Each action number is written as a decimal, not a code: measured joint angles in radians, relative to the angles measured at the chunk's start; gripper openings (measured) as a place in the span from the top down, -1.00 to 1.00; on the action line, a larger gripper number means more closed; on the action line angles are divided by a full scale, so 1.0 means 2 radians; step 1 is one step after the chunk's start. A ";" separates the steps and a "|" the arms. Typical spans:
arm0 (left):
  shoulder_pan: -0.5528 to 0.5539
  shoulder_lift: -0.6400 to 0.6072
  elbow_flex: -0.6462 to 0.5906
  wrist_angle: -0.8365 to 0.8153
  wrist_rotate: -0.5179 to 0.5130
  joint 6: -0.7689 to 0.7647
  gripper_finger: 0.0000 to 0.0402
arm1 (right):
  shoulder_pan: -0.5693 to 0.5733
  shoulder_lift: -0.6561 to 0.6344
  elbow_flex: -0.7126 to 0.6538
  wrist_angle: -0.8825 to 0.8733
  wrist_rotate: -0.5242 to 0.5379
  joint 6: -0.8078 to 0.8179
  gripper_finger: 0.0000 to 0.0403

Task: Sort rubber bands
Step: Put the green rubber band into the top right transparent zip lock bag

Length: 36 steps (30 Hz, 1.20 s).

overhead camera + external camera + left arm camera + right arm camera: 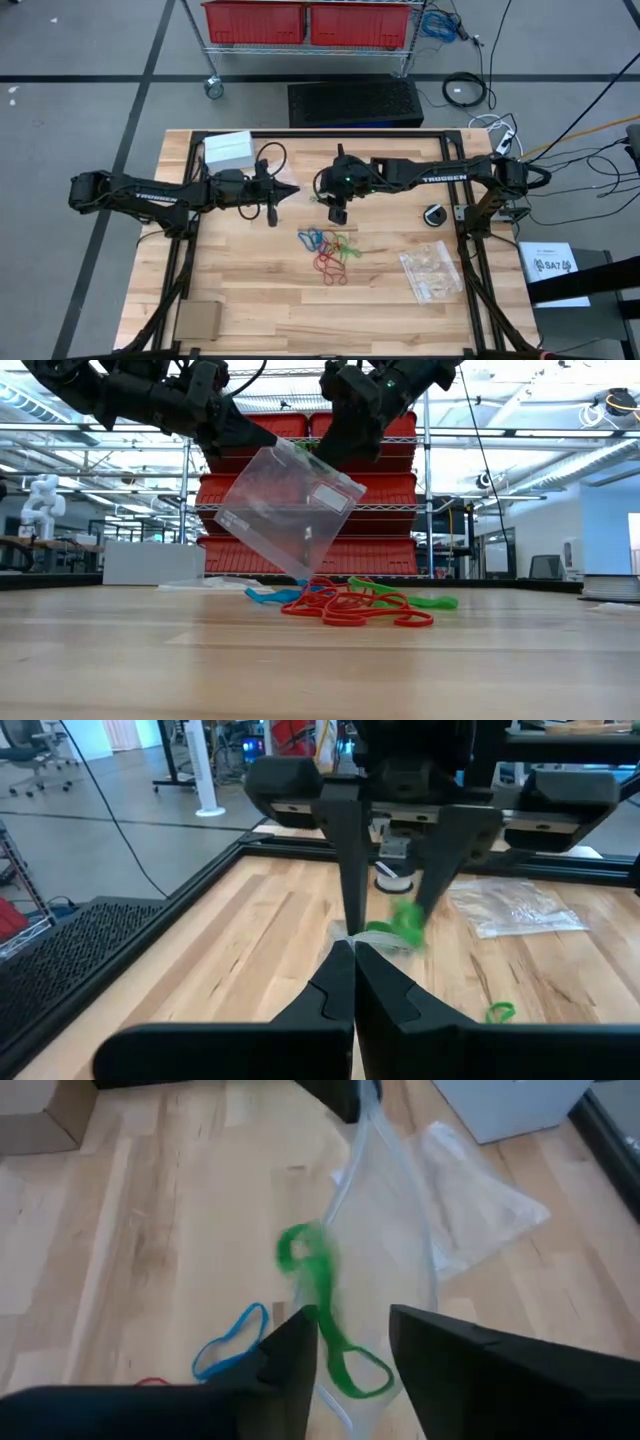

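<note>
A heap of red, blue and green rubber bands (pixel 326 250) lies mid-table. Above it hangs a clear plastic bag (pixel 290 510), with my left gripper (pixel 352 948) shut on it. My right gripper (pixel 350 1320) stands open opposite, close over the bag's upper edge. A blurred green rubber band (pixel 312 1285) shows between its fingers, against the bag. In the left wrist view the same band (pixel 402 923) is a green smear below the right gripper's fingers. My left gripper pinches the bag's upper edge at one corner (pixel 258 455) between its two fingers, coming in level from the table's left. The bag hangs tilted below the fingers, its lowest corner (pixel 300 573) just above the heap. My right gripper: I cannot tell whether its fingers touch the green band or the bag.
More clear bags (pixel 432 272) lie at the right. A white box (pixel 228 150) stands at the far left, a cardboard piece (pixel 197 320) at the near left, a dark roll (pixel 435 215) by the right arm. Black frame rails (pixel 330 136) border the table.
</note>
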<state>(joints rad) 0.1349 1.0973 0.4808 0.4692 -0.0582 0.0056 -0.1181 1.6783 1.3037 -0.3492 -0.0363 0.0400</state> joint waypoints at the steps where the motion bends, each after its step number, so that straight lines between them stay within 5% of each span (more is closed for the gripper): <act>1: 0.000 0.000 0.000 -0.001 0.000 0.000 1.00 | 0.000 0.000 0.000 -0.001 0.000 0.000 0.36; 10: 0.000 0.000 0.000 -0.003 0.001 -0.001 1.00 | -0.004 0.000 0.056 -0.053 0.033 -0.012 0.41; 18: 0.000 0.000 0.000 -0.003 0.004 -0.001 1.00 | -0.010 0.000 0.066 -0.073 0.034 -0.012 0.95; 32: 0.000 0.000 0.000 0.002 0.020 -0.005 1.00 | -0.009 0.002 0.066 -0.098 0.018 -0.009 1.00; 36: 0.000 0.000 0.000 0.000 0.020 -0.010 1.00 | -0.008 -0.012 0.065 -0.109 0.066 -0.002 0.99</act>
<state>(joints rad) 0.1349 1.0973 0.4808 0.4685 -0.0185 -0.0141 -0.1349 1.6546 1.4330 -0.5670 0.0951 0.0351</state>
